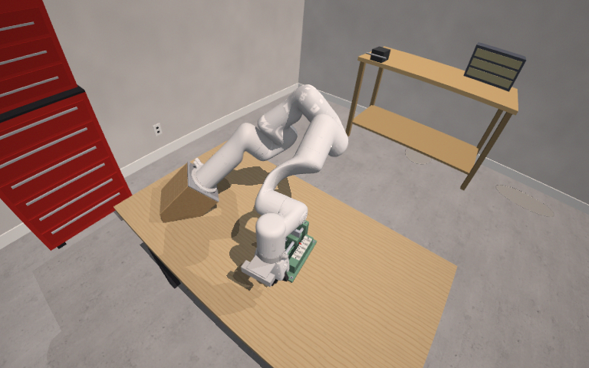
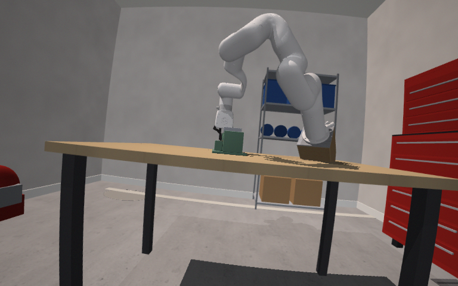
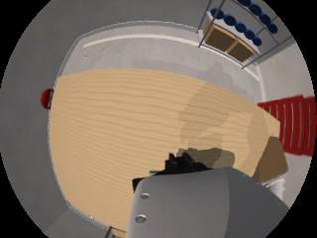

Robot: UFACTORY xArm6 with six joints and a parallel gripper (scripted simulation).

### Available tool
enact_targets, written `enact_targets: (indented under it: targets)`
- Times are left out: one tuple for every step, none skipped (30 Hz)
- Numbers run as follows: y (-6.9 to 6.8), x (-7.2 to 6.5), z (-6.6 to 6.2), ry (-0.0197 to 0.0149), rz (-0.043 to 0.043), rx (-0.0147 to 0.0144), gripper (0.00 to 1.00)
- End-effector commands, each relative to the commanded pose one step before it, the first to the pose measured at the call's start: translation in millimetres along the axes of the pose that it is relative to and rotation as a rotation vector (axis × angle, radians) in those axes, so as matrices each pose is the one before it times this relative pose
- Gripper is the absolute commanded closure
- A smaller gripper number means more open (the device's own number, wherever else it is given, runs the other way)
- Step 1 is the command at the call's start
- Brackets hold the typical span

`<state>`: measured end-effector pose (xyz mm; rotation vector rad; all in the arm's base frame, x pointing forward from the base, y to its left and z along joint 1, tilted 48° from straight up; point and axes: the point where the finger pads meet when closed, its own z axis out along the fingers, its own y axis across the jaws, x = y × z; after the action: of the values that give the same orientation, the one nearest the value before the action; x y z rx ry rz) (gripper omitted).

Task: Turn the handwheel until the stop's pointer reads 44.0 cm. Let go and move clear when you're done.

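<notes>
Here the tool (image 2: 219, 134) grips the handwheel (image 2: 216, 130) beside the green fixture (image 2: 232, 143) on the desk (image 2: 135, 151); pointer reading unreadable, progress uncertain.

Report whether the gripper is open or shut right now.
Shut on the handwheel: the gripper sits low against the green fixture, dark fingers drawn narrow. The handwheel itself is hidden.

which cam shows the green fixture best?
The top view: the green fixture shows its upper face with white parts beside the arm's wrist. The exterior view shows only its plain side, small, with the gripper against it. The wrist view shows just a dark sliver, mostly hidden.
</notes>
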<state>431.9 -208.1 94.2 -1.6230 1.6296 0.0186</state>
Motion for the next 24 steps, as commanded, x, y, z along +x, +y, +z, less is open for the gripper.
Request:
enact_targets:
  targets:
    - [0.67,0.7,6.91,0.00076,0.00087,0.00018,0.94]
    - [0.58,0.0,2.14,-0.00001,0.0,0.00001,0.94]
    - [0.6,0.0,2.12,0.00002,0.00001,-0.00002,0.94]
    - [0.87,0.0,1.99,-0.00002,-0.00001,0.00002,0.94]
    - [0.92,0.0,1.95,0.0,0.0,0.0,0.94]
    - [0.95,0.0,1.9,0.00002,0.00001,-0.00003,0.94]
    - [1.18,0.0,1.69,-0.00002,-0.00001,0.00003,0.94]
    - [1.19,0.0,1.67,0.0,0.0,0.0,0.94]
    - [1.2,0.0,1.58,0.00002,0.00001,-0.00002,0.94]
    - [1.28,0.0,1.28,-0.00002,-0.00001,0.00002,0.94]
    - [1.27,0.0,1.26,0.0,0.0,0.0,0.94]
    - [1.27,0.0,1.24,0.00002,0.00001,-0.00002,0.94]
    - [1.33,0.0,0.98,-0.00001,0.0,0.00001,0.94]
    - [1.33,0.0,0.93,-0.00001,0.0,0.00001,0.94]
    - [1.32,0.0,0.91,0.00001,0.0,-0.00001,0.94]
    - [0.0,0.0,0.0,0.0,0.0,0.0,0.94]
    - [0.0,0.0,0.0,0.0,0.0,0.0,0.94]
    - [1.33,0.0,0.86,0.00001,0.0,-0.00001,0.94]
    - [1.38,0.0,0.64,-0.00001,0.0,0.00001,0.94]
    - [1.37,0.0,0.63,0.0,0.0,0.0,0.94]
    - [1.35,0.0,0.62,0.0,0.0,-0.00001,0.94]
    - [1.35,0.0,0.57,0.00001,0.0,-0.00001,0.94]
    - [1.4,0.0,0.37,-0.00001,0.0,0.00001,0.94]
    - [1.39,0.0,0.36,0.0,0.0,0.0,0.94]
